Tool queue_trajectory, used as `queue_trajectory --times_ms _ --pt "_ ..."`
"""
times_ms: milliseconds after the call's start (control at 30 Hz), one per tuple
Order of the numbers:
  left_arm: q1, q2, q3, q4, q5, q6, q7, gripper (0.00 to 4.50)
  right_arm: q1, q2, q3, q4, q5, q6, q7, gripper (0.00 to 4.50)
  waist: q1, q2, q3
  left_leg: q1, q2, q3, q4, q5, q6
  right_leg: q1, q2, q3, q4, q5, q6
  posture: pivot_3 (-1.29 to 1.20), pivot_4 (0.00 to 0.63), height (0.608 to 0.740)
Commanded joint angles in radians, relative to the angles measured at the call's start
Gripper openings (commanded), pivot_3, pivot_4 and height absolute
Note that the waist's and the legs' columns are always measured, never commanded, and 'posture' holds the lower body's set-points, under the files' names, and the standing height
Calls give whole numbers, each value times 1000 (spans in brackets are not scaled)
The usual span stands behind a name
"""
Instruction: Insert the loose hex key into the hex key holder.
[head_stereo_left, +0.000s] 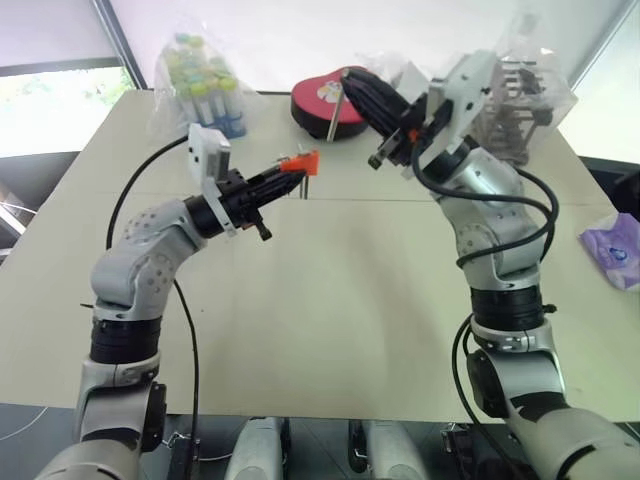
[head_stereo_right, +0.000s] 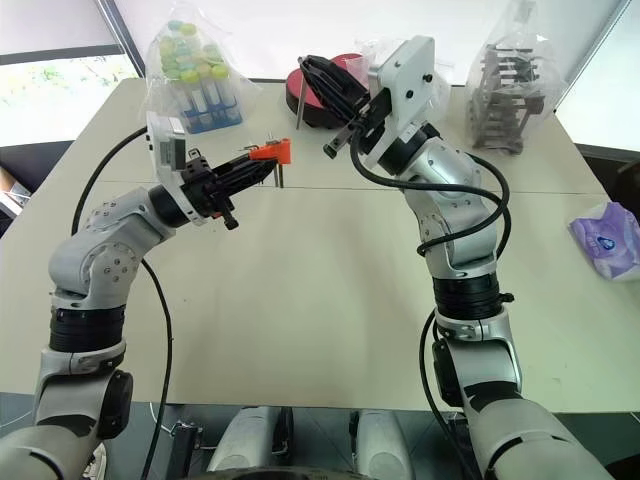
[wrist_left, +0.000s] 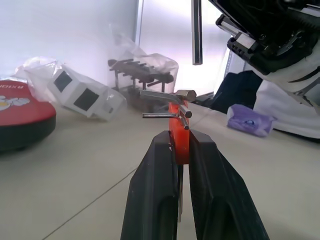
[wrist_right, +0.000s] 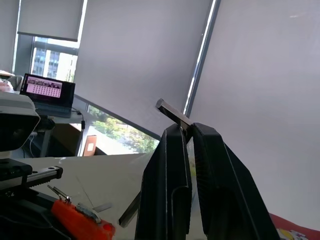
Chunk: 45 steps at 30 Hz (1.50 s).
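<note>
The orange hex key holder (head_stereo_left: 300, 162) is clamped in the closed left claw (head_stereo_left: 290, 174) above the worktop (head_stereo_left: 330, 300), its short keys pointing outward. The loose hex key (head_stereo_left: 334, 112) is pinched in the closed right claw (head_stereo_left: 352, 82), hanging down, near the holder but apart. For a clean insertion, the key's long leg should be lined up with the holder's free slot before being brought in slowly.

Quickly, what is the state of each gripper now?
Left gripper: shut on the small orange plastic hex key holder.
Right gripper: shut on the thin grey metal hex key.
</note>
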Motion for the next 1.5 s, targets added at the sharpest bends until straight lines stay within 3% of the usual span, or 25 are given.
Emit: queue_trajectory --times_ms 33,1500 --pt "-11 5 -6 -31 9 -31 -12 0 -15 -6 -4 -49 1 -15 6 29 0 0 0 0 0 0 0 0 0 0 0 0 0 0 0 0 150 740" --pt "-30 -13 -14 -71 -16 0 10 0 36 1 33 -66 -47 -22 12 29 0 0 0 0 0 0 0 0 0 0 0 0 0 0 0 0 150 740"
